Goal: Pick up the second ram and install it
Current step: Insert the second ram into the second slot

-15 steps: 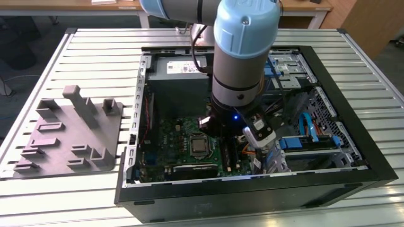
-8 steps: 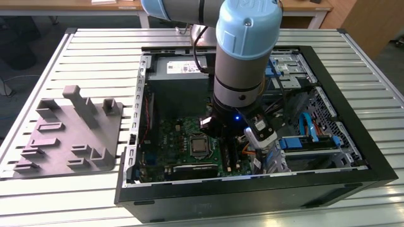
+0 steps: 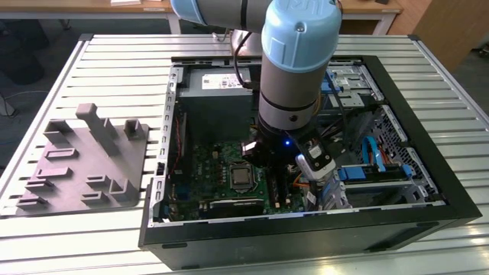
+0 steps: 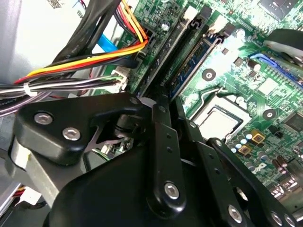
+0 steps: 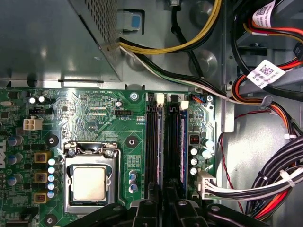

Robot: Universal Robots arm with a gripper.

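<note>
While the arm (image 3: 294, 69) is reaching down into the open computer case (image 3: 306, 229) in the exterior view, the gripper (image 3: 294, 163) is being held low over the green motherboard (image 3: 217, 166), toward the exterior view's right of the processor socket (image 3: 241, 179).

Item: second ram (image 5: 182, 142). It is being seen in the first wrist view as a dark blue-black stick standing on edge in the slot farther from the processor socket (image 5: 90, 182), running the slot's length, just beside an empty black slot (image 5: 151, 142). In the second wrist view the same stick (image 4: 191, 64) is lying along its slot, leading away from the gripper's black linkage.

Item: gripper (image 5: 165, 208). In both wrist views its black fingers (image 4: 163, 142) are being shown drawn close together, lined up with the near end of the ram slots. The fingertips themselves are being hidden by the linkage, so whether the jaws are clamped on the stick or merely set against it cannot be told.

Item: power supply (image 3: 221, 86). A grey box is being shown at the far end of the case, with a bundle of cables (image 5: 279, 184) in black, red, yellow and orange running beside the board.

Item: grey fixture (image 3: 84, 160). A moulded block with raised posts is resting on the slatted table (image 3: 61, 240), at the exterior view's left of the case, well apart from the gripper.
</note>
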